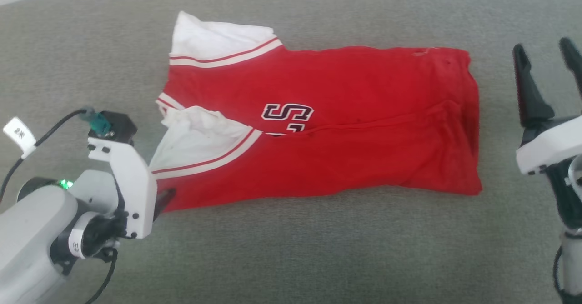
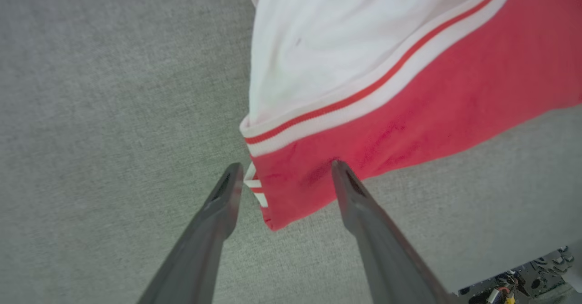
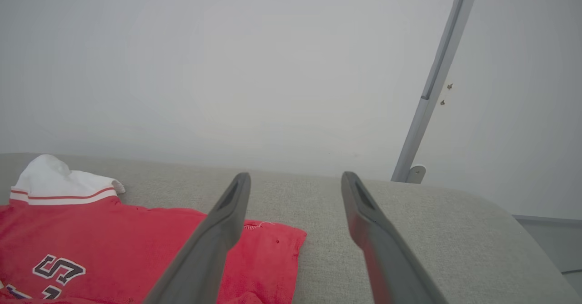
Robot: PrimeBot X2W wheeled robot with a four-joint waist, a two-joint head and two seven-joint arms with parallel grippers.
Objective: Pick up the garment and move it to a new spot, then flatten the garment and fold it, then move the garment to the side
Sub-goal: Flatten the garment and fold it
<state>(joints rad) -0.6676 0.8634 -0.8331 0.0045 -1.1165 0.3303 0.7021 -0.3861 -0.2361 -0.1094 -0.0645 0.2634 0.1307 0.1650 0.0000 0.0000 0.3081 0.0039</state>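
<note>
Left gripper [image 2: 286, 167] is closest, fingers spread wide either side of the shirt's near corner, not pinching anything. Big grey cushion [image 1: 291, 249] has the garment [image 1: 318, 149] lying folded across its middle. Right gripper [image 1: 544, 54] is wide too, just off the hem end and clear of the cloth. Looks light and floppy, so I'd pinch through all the layers at the corners or it'll slump open.

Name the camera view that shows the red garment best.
The head view: the garment lies whole on the grey fabric surface, nearly every edge visible, with both white sleeves. The left wrist view gives one corner and a sleeve up close. The right wrist view catches part of it, cropped at the frame's edge.
</note>
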